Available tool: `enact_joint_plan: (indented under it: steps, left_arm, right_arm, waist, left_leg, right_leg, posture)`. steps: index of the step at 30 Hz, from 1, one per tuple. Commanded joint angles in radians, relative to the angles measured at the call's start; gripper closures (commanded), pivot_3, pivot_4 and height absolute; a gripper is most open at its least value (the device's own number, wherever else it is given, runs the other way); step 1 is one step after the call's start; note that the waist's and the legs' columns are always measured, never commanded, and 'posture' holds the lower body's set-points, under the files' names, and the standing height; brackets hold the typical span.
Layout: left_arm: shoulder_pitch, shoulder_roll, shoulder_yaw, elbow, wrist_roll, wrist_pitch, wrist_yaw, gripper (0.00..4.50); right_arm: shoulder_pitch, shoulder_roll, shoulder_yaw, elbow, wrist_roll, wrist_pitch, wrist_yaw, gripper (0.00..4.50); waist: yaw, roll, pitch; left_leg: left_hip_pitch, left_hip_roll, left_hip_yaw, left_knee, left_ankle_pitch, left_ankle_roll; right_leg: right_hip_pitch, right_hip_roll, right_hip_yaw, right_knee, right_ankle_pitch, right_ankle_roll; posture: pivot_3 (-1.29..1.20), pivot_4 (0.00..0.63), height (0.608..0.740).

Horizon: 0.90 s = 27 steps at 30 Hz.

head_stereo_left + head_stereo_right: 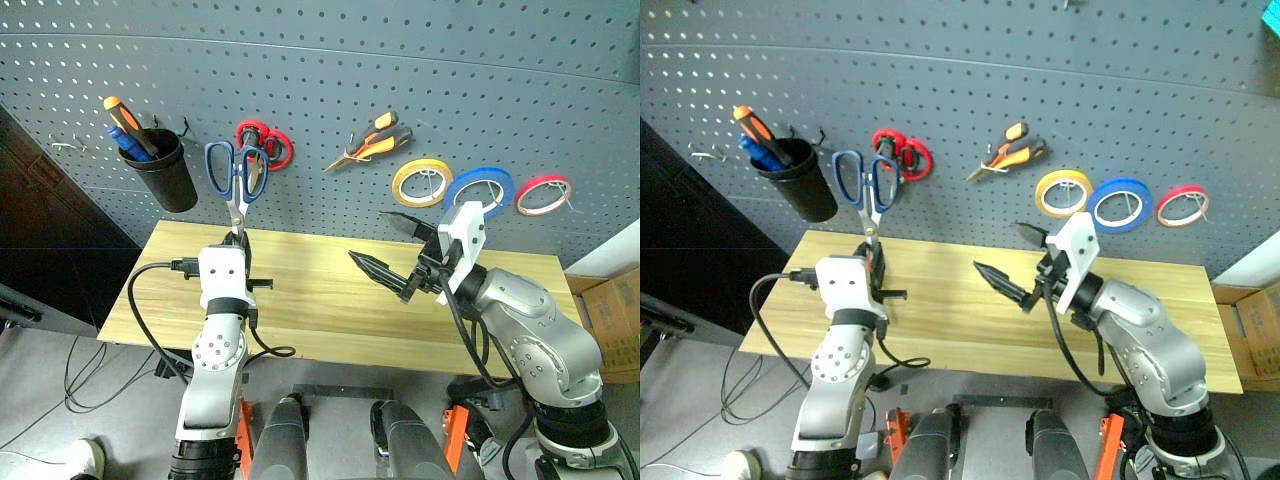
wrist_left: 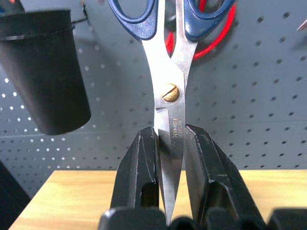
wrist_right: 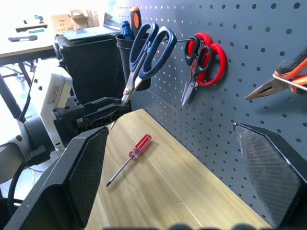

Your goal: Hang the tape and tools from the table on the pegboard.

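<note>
Black cup (image 1: 165, 170) left — red-handled scissors (image 1: 266, 146) right

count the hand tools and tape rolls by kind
scissors: 2, blue and red
pliers: 1
screwdrivers: 2, in the cup and on the table
tape rolls: 3, yellow, blue, red
total: 8

Marking: "RIMEI", stamped upward along one steel blade of the blue-handled scissors (image 2: 169, 103), just below the brass pivot screw (image 2: 170, 92).

Left pincer (image 2: 170, 143) leaves the blue-handled scissors (image 2: 170, 57) tips showing.
</note>
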Motion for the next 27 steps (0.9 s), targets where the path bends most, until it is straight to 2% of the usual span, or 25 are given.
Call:
enact_joint_plan:
  steps: [1,17,27]
  left_arm:
    - [-0.013,-0.004,-0.011,-0.028,0.008,-0.044,0.002,4.07]
    - [-0.066,-0.02,-0.003,0.029,-0.041,0.014,-0.033,4.07]
    - [-0.164,0.038,0.016,0.167,-0.067,0.007,-0.097,4.07]
  right_arm:
    - [0.012,-0.003,-0.006,-0.023,-0.004,-0.027,-0.007,0.0]
    - [0.016,0.002,-0.002,-0.022,-0.02,-0.035,-0.03,0.0]
    - [0.03,0.004,-0.006,-0.026,-0.025,-0.04,-0.046,0.0]
  waist:
    - [0.0,0.0,0.0]
    - [0.0,0.0,0.0]
    - [-0.002,0.0,0.0]
  left_leg:
    - [0.0,0.0,0.0,0.0,0.0,0.0]
    - [0.0,0.0,0.0,0.0,0.0,0.0]
    - [0.0,0.001,0.0,0.001,0.0,0.0]
  right_leg:
    - [0.0,0.0,0.0,0.0,0.0,0.0]
    - [0.0,0.0,0.0,0.001,0.0,0.0]
    - [0.0,0.001,0.0,0.001,0.001,0.003]
  posture:
    - [0.01,0.2,0.74]
    - [0.0,0.196,0.74]
    - [-0.01,0.203,0.74]
